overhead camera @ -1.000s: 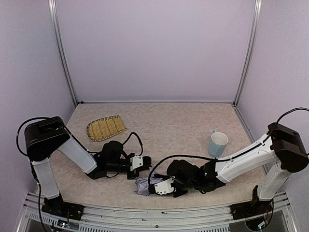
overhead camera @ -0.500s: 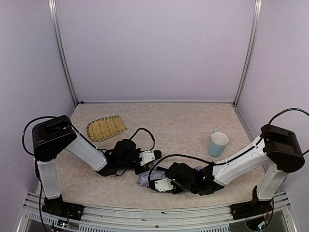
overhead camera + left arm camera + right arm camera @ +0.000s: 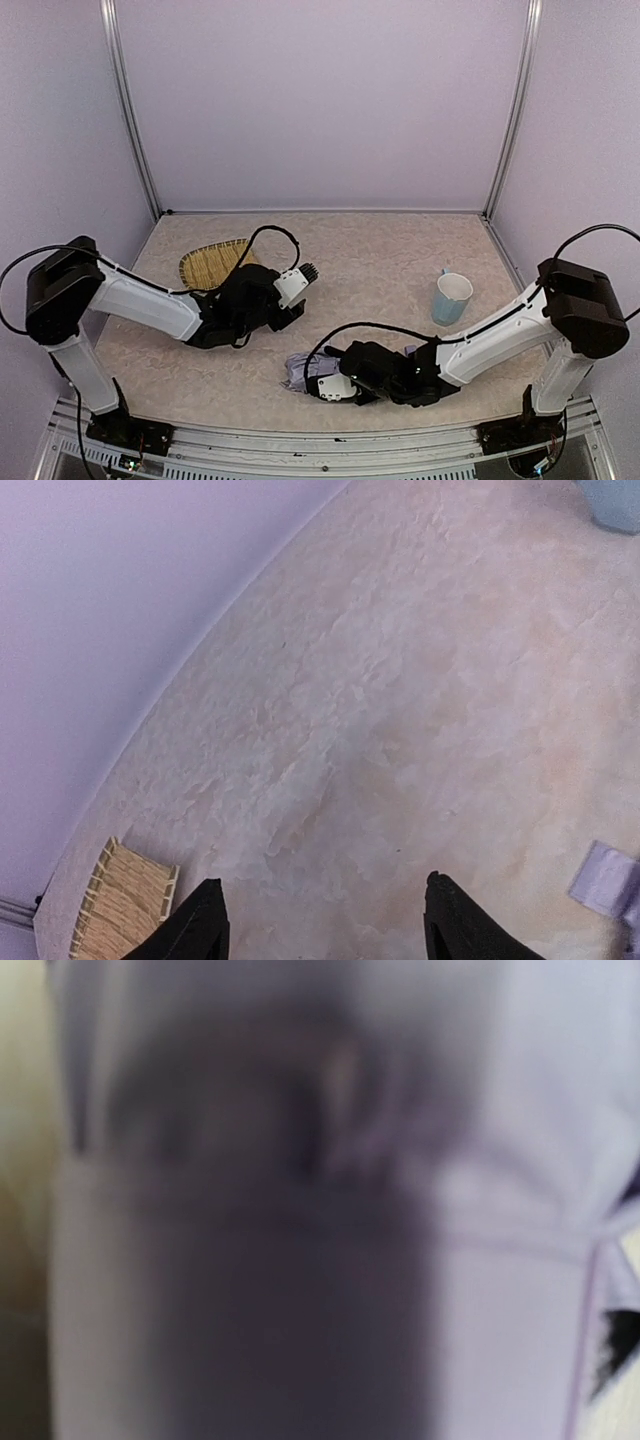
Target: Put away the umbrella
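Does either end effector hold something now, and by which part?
Left end effector: open, empty. Right end effector: apparently grips the umbrella by its fabric.

- umbrella [image 3: 298, 372]: thin crinkly cloth, slight sheen
- worktop [image 3: 380, 255]: matt, rough, mottled stone-look surface
- tray [image 3: 215, 264]: woven straw, ribbed, matt
- cup [image 3: 450, 301]: smooth finish, material unclear

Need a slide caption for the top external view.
Right gripper grips the bundled umbrella; left gripper hovers open, empty, near the straw tray.
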You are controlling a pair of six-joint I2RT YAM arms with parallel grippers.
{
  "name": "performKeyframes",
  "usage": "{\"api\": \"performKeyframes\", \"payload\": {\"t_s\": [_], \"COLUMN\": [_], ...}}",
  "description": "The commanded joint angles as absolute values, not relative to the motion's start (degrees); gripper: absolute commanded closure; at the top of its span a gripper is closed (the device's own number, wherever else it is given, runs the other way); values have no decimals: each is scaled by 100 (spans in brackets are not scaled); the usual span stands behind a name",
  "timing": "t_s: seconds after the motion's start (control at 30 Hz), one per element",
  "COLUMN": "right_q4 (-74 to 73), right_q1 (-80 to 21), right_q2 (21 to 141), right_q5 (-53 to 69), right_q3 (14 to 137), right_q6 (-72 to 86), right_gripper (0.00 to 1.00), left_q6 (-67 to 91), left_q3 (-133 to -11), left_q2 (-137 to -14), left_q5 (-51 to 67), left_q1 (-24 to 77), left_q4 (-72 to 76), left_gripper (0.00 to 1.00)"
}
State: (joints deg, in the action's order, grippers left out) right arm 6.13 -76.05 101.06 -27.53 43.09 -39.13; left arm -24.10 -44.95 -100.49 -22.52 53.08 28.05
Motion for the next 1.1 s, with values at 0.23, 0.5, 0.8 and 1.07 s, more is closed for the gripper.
{"api": "performKeyframes", "payload": {"t_s": [0.23,0.5,0.8,1.07], "right_q4": [-3037,-4298,-5026,-5515], "right_q1": [-7315,-6814,-6379,-6086], "right_q2": [10660,11246,11439,12069], "right_q5": [339,1684,2673,3036], "right_q3": [4839,5612,6246,6672], "right_q6": [-3375,-2957,-2871,-2726], "right_gripper": [100,100,100,100], "left_q6": [-677,-1748,-2781,-3169], "left_q3": [-992,-1322,-1697,-2453], "left_q2": [-6503,-7000,-7239,-6826], "left_q5": [-674,-1021,-1092,-585], "left_q1": [6823,7666,7708,8031], "left_q4": [5337,3944,3500,1862], "left_gripper": [39,36,27,33]}}
